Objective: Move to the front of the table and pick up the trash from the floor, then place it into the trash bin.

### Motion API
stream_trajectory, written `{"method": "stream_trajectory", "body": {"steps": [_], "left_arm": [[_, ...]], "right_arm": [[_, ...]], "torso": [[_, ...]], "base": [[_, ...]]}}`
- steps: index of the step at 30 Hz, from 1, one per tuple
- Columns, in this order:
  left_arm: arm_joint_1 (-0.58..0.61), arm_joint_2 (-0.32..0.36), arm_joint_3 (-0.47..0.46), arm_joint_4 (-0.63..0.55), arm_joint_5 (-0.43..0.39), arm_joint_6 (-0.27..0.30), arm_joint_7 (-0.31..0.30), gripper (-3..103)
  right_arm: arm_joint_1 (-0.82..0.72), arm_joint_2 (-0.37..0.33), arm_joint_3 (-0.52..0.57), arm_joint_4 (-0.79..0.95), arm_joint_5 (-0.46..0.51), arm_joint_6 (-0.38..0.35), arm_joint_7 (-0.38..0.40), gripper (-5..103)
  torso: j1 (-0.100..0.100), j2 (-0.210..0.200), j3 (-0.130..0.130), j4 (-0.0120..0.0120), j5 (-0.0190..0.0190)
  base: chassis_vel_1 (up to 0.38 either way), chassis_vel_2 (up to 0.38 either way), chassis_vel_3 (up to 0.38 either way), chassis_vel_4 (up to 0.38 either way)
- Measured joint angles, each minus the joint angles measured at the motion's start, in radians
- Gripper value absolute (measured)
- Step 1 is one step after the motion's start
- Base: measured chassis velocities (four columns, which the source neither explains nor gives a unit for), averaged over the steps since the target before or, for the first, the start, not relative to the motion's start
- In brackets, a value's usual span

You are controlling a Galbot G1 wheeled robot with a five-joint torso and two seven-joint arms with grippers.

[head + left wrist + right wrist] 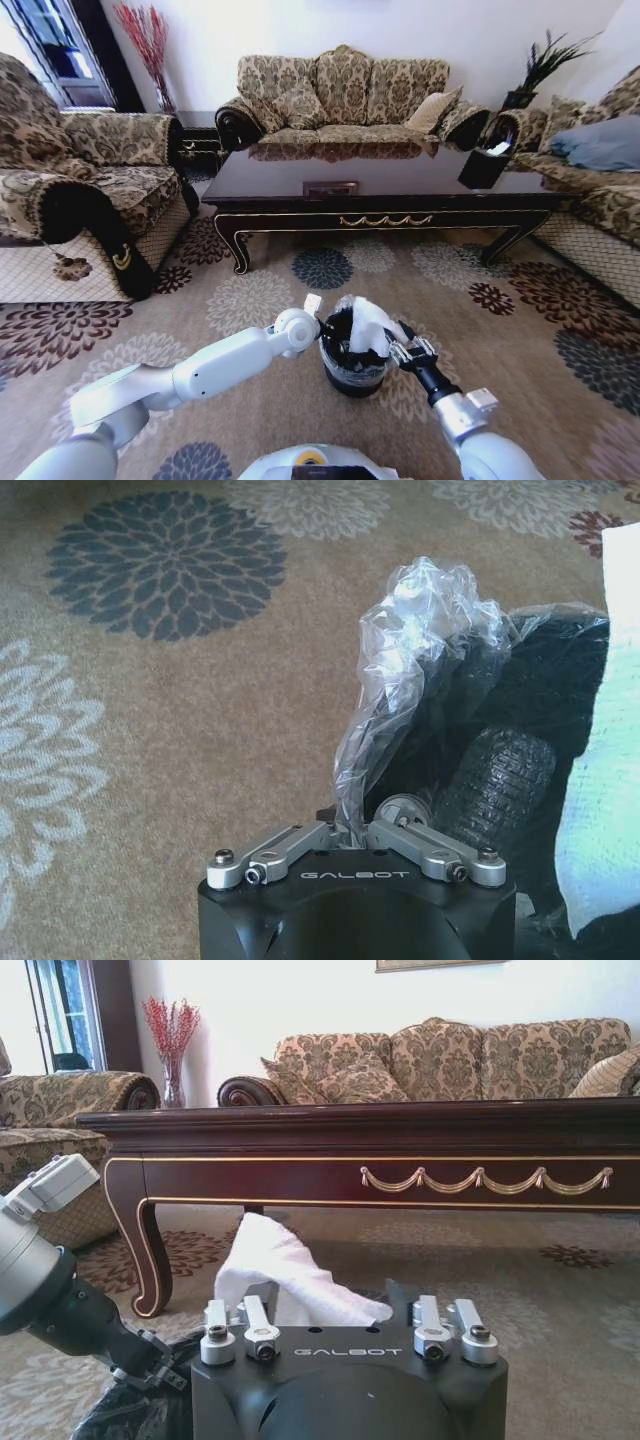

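One tissue [368, 325], just let go by a pincer, over one bin [352, 375]

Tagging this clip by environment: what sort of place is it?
Most likely a home living room: patterned sofas around a long dark coffee table, on a floral carpet.

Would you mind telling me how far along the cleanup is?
Done: the robot faces the dark glossy coffee table. In hand: the right end effector releases white crumpled tissue over the black round bin, whose liner the left end effector pinches. Left: dropping the tissue.
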Motion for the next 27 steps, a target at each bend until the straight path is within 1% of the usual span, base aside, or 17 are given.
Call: {"method": "stream_trajectory", "body": {"steps": [1,2,3,4,5,6,7,8,9,10,13,14,16,18,19,22,27], "left_arm": [[0.002,0.000,-0.001,-0.001,0.001,0.000,0.000,0],[0.002,0.000,-0.002,-0.001,0.001,0.000,0.000,0],[0.003,-0.002,-0.004,-0.001,0.002,0.000,0.000,0],[0.003,-0.002,-0.004,-0.001,0.002,0.000,0.000,0],[0.003,-0.003,-0.005,0.000,0.002,0.000,0.000,0],[0.003,-0.004,-0.007,0.000,0.003,0.000,0.000,0],[0.003,-0.005,-0.008,0.000,0.003,0.000,-0.001,0],[0.004,-0.006,-0.008,0.000,0.004,0.000,-0.001,0],[0.005,-0.007,-0.008,0.000,0.003,0.000,-0.001,0],[0.005,-0.007,-0.008,0.000,0.003,0.000,-0.001,0],[0.009,-0.007,-0.008,-0.002,0.004,0.000,-0.002,0],[0.009,-0.007,-0.008,-0.002,0.004,0.000,-0.002,0],[0.012,-0.005,-0.008,-0.009,0.005,0.000,-0.003,0],[0.013,-0.004,-0.009,-0.011,0.005,0.000,-0.003,0],[0.015,-0.002,-0.012,-0.014,0.004,0.000,-0.003,0],[0.018,0.001,-0.021,-0.013,0.005,0.000,-0.003,0],[0.029,0.009,-0.037,-0.006,0.008,0.000,-0.002,0]], "right_arm": [[-0.008,-0.003,0.005,0.000,-0.011,0.008,-0.007,71],[-0.013,-0.007,0.008,-0.001,-0.016,0.012,-0.013,71],[-0.025,-0.013,0.013,-0.001,-0.019,0.016,-0.026,77],[-0.025,-0.013,0.013,-0.001,-0.019,0.016,-0.026,77],[-0.032,-0.017,0.016,-0.001,-0.018,0.019,-0.038,82],[-0.047,-0.022,0.017,0.004,0.007,0.017,-0.057,87],[-0.064,-0.025,0.015,0.024,0.056,-0.005,-0.062,92],[-0.080,-0.028,0.010,0.052,0.121,-0.038,-0.062,92],[-0.091,-0.031,0.006,0.080,0.178,-0.070,-0.067,96],[-0.091,-0.031,0.006,0.080,0.178,-0.070,-0.067,96],[-0.094,-0.046,0.012,0.124,0.252,-0.129,-0.091,100],[-0.094,-0.046,0.012,0.124,0.252,-0.129,-0.091,100],[-0.080,-0.058,0.021,0.157,0.337,-0.183,-0.039,100],[-0.075,-0.061,0.024,0.161,0.349,-0.196,-0.025,100],[-0.061,-0.068,0.033,0.166,0.367,-0.222,0.005,100],[-0.044,-0.071,0.031,0.158,0.376,-0.228,0.025,100],[-0.032,-0.068,0.019,0.150,0.378,-0.220,0.027,100]], "torso": [[0.000,0.000,0.000,-0.0001,0.0000],[0.000,0.000,0.000,-0.0001,0.0000],[0.000,0.000,0.000,0.0000,0.0001],[0.000,0.000,0.000,0.0000,0.0001],[0.000,0.000,0.000,0.0000,0.0000],[0.000,0.000,0.000,0.0000,0.0001],[0.000,0.000,0.000,-0.0001,0.0001],[0.000,0.000,0.000,-0.0002,0.0000],[0.000,0.000,0.000,-0.0006,-0.0001],[0.000,0.000,0.000,-0.0006,-0.0001],[0.000,0.000,0.000,0.0000,-0.0002],[0.000,0.000,0.000,0.0000,-0.0002],[0.000,0.000,0.000,0.0001,0.0000],[0.000,0.000,0.000,0.0001,-0.0001],[0.000,0.000,0.000,0.0000,-0.0002],[0.000,0.000,0.000,0.0001,0.0000],[0.000,0.000,0.000,-0.0003,0.0000]], "base": [[0.000,0.000,0.000,0.000],[0.000,0.000,0.000,0.000],[0.000,0.000,0.000,0.000],[0.000,0.000,0.000,0.000],[0.000,0.000,0.000,0.000],[0.000,0.000,0.000,0.000],[0.000,0.000,0.000,0.000],[0.000,0.000,0.000,0.000],[0.000,0.000,0.000,0.000],[0.000,0.000,0.000,0.000],[0.000,0.000,0.000,0.000],[0.000,0.000,0.000,0.000],[0.000,0.000,0.000,0.000],[0.000,0.000,0.000,0.000],[0.000,0.000,0.000,0.000],[0.000,0.000,0.000,0.000],[0.000,0.000,0.000,0.000]]}}
